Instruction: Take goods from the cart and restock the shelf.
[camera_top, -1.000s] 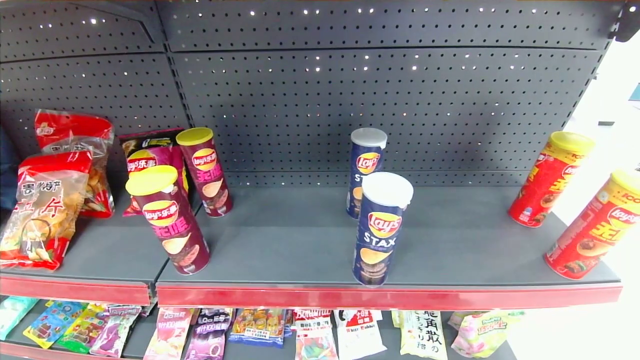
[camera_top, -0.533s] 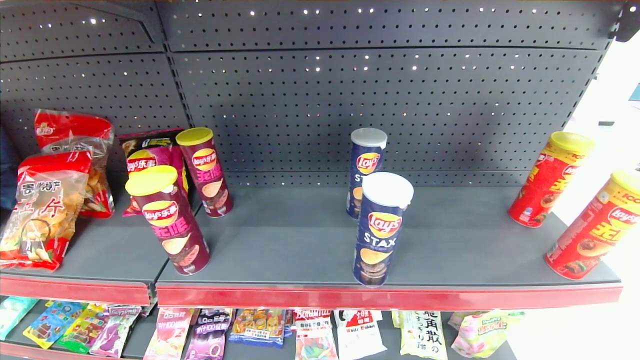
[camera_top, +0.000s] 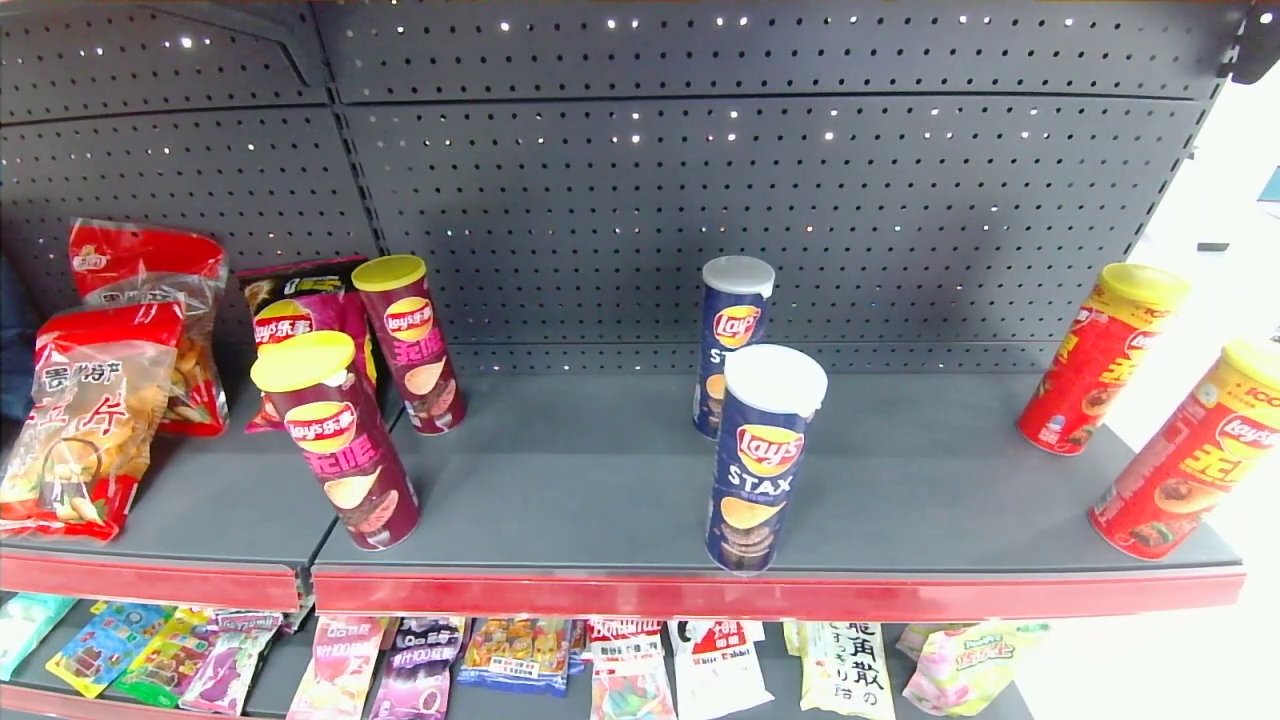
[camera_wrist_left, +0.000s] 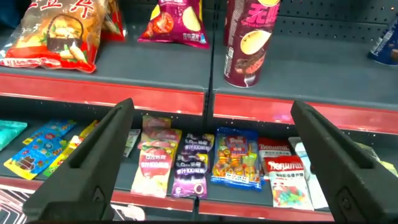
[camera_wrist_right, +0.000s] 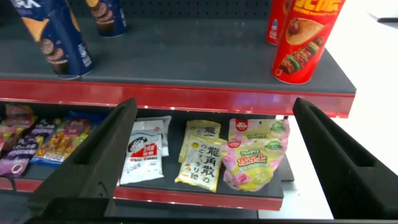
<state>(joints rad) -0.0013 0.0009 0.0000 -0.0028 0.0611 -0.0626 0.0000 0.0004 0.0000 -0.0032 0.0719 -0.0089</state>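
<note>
Left gripper (camera_wrist_left: 211, 109) and right gripper (camera_wrist_right: 214, 106) hang spread and empty before the shelf (camera_top: 580, 470), where purple cans (camera_top: 340, 450), blue cans (camera_top: 765, 470) and red cans (camera_top: 1175, 460) stand well apart, so the next move is probably fetching more goods from the cart.

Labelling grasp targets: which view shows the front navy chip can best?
Head view: the front navy chip can stands whole, white lid to base. Right wrist view catches its lower body, lid cut off. Left wrist view has a navy sliver at the frame edge; which can, I cannot tell.
</note>
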